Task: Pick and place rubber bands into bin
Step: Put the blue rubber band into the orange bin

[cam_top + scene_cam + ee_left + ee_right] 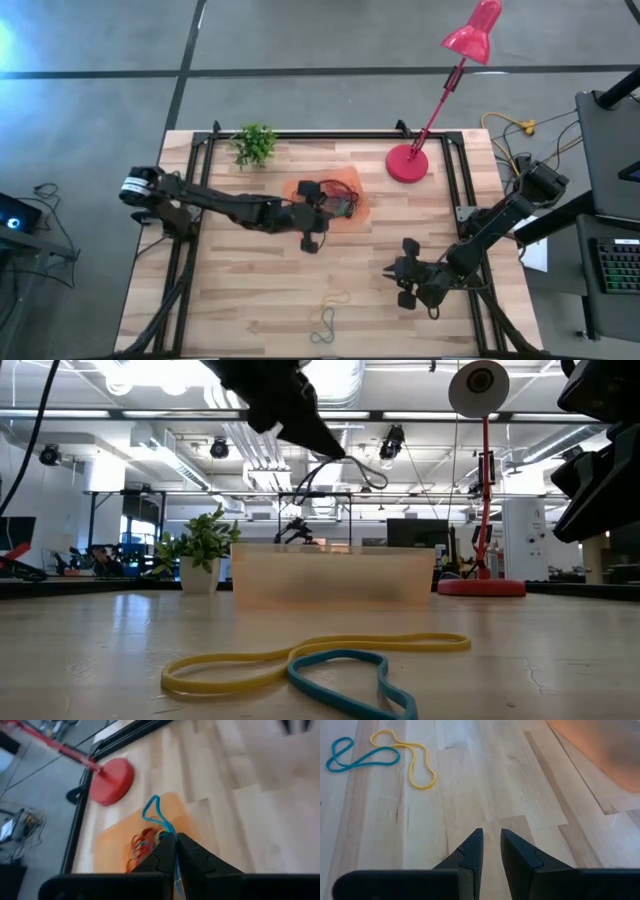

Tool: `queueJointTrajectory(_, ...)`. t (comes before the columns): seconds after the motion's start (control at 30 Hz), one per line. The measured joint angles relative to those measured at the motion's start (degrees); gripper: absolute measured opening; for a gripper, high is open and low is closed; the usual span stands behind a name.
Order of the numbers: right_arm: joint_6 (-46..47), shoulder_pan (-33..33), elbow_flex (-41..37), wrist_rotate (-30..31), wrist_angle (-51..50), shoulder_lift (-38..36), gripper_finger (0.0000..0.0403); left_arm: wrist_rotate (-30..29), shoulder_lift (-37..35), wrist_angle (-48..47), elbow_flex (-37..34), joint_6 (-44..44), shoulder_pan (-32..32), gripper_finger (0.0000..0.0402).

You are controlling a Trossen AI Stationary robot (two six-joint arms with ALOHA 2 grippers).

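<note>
blue band pinched above the bin, two bands loose on the bench

left end effector (175, 851) clenched on a blue rubber band (156, 814), hanging over the near edge of the orange bin (352, 182) at mid-bench. band stretched out ahead of the fingertips in a narrow loop, long axis in line with the fingers, pointing toward the red lamp base (112, 781). more bands (141, 845), red and blue, heaped inside the bin below.

right end effector (491, 849) low over bare wood (485, 785) toward the front right of the bench, fingers close together with a thin gap, grasping nothing.

yellow rubber band (408, 756) and teal rubber band (360, 758) lying flat near the front edge, well apart from the bin, just beside each other and overlapping at one end; both drawn out long, roughly end to end.

low view alone: bin seen side-on as a translucent wall, small potted plant (198, 550) to one side of it, lamp to the other. high view alone: both arms at once, plant at the back left. left wrist view alone: the pinch itself and the bin's contents.
</note>
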Motion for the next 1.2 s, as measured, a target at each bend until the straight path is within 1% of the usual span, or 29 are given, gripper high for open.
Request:
queueJointTrajectory(0.27, 0.0, 0.0, 0.0, 0.0, 0.1, 0.0, 0.0057, 0.1, 1.2, -2.6, -0.8, -0.1, 5.9, 0.0)
queueJointTrajectory(0.43, 0.0, 0.0, 0.0, 0.0, 0.1, 0.0, 0.0057, 3.4, 2.0, -2.6, -0.8, -0.1, 7.8, 0.0)
queueJointTrajectory(1.07, 0.4, 0.0, -0.4, 0.0, 0.1, 0.0, 0.0057, 3.4, 5.4, -2.4, -0.9, -1.4, 8.3, 0.0)
queueJointTrajectory(1.2, 0.4, 0.0, -0.4, 0.0, 0.1, 0.0, 0.0057, 3.4, 5.4, -2.4, -0.9, -1.3, 8.3, 0.0018)
